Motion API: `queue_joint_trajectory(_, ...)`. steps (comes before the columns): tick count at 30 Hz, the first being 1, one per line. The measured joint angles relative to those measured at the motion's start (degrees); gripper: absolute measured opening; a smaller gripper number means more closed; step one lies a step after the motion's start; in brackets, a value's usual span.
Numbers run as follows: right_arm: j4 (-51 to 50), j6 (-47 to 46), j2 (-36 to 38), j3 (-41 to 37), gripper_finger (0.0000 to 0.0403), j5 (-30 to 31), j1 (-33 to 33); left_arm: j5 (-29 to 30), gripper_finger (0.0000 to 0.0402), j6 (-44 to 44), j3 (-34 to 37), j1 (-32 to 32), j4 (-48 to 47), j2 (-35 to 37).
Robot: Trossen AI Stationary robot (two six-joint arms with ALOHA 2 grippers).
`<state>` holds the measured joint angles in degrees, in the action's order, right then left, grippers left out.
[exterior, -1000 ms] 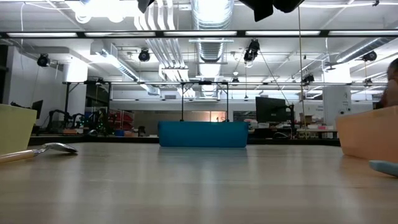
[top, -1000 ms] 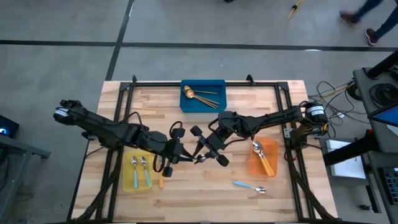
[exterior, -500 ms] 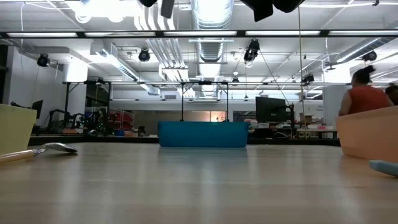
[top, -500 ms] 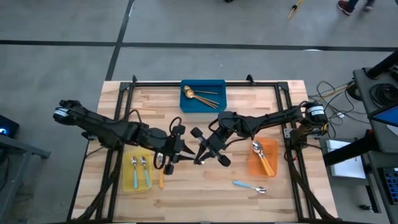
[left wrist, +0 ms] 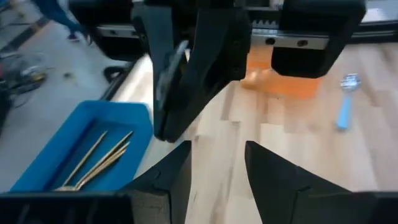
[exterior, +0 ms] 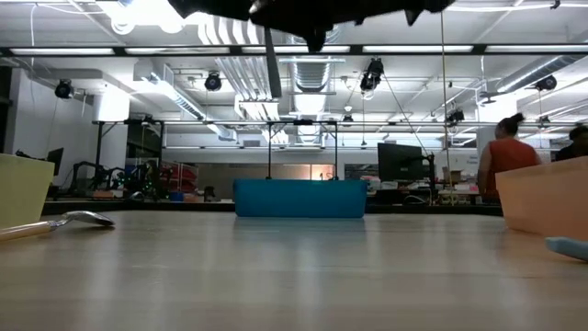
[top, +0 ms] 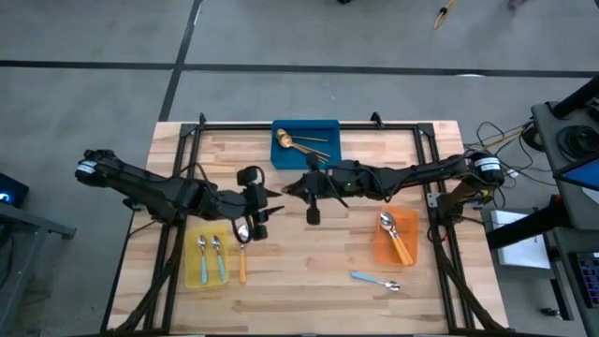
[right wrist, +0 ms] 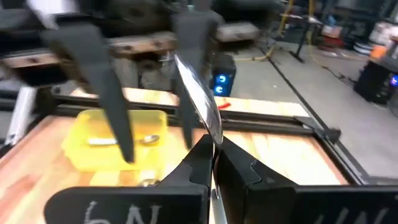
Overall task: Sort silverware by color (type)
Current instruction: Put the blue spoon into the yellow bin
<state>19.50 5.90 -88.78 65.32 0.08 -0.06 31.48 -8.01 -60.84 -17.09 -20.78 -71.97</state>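
My right gripper [right wrist: 212, 155] is shut on a thin silver piece of silverware [right wrist: 198, 99], high above the table's middle [top: 298, 190]. Its handle's colour does not show. My left gripper [left wrist: 217, 163] stands open just left of it [top: 262, 201], its fingers [right wrist: 107, 87] apart and empty. On the wood below the left gripper lies an orange-handled spoon [top: 242, 255]. A blue-handled spoon [top: 376, 280] lies near the front edge. Gold spoons lie in the blue bin [top: 323, 157]. My right gripper pinches the silver piece's lower end [right wrist: 214, 140] between its two fingers. The fingers come level from the table's right. The piece sticks out past the fingertips toward the left gripper, slanted and lifted clear of the table.
The yellow bin [top: 192, 271], front left, holds two blue-handled spoons. The orange bin [top: 410, 225], at the right, holds orange-handled spoons. A black rail frame [top: 178, 187] runs around the table. People stand in the room behind [exterior: 503, 165].
Both grippers have gone toward the table's far edge. The right wrist has turned from slanting down to level. The silver piece that stood between the two grippers is now in the right one alone. The orange-handled spoon's bowl, hidden before, now shows.
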Motion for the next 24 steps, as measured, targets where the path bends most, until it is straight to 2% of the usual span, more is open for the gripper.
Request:
queue_joint_trajectory(5, 14.1, -5.1, -0.2, -8.1, 0.0008, 0.4, -0.6, 2.5, 0.0131, -4.4, 0.1, -0.1, -0.1, -1.5)
queue_joint_trajectory(12, 38.0, -9.7, -0.2, -20.9, 0.0008, 6.4, 0.5, 2.6, 0.0131, -6.8, 0.1, -0.5, 1.7, -5.2)
queue_joint_trajectory(17, 41.4, -12.4, -0.4, -24.2, 0.0008, 9.1, 1.5, 3.8, 0.0131, -7.0, 0.1, -0.4, 4.8, -8.6)
queue_joint_trajectory(24, 43.0, -12.9, -0.9, -23.3, 0.0008, 10.4, 1.9, 0.6, 0.0131, -9.3, 0.1, -0.5, 4.7, -11.4)
